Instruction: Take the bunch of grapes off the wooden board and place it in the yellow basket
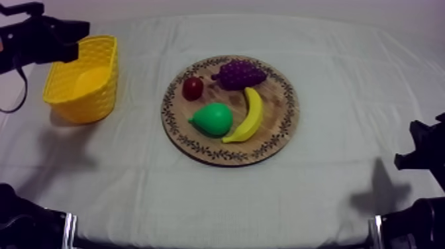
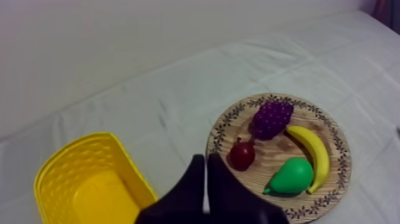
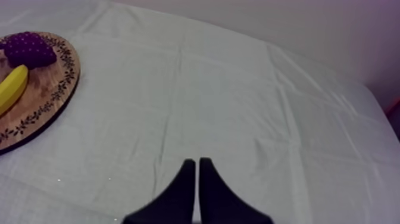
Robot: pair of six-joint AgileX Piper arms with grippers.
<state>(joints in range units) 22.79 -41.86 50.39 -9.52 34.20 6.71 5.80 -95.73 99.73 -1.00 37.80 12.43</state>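
Hovering by the yellow latticed plastic basket at the far left of the cloth-covered bench, the left claw is drawn together into a narrow black wedge, gripping nothing. The right claw is likewise pinched narrow and empty over bare cloth, right of the round wooden board with a patterned rim. That board lies mid-bench, well apart from the basket. The purple bunch of grapes rests on its far side, with a small red fruit just left of it, a green pear nearer, and a yellow banana right of the pear.
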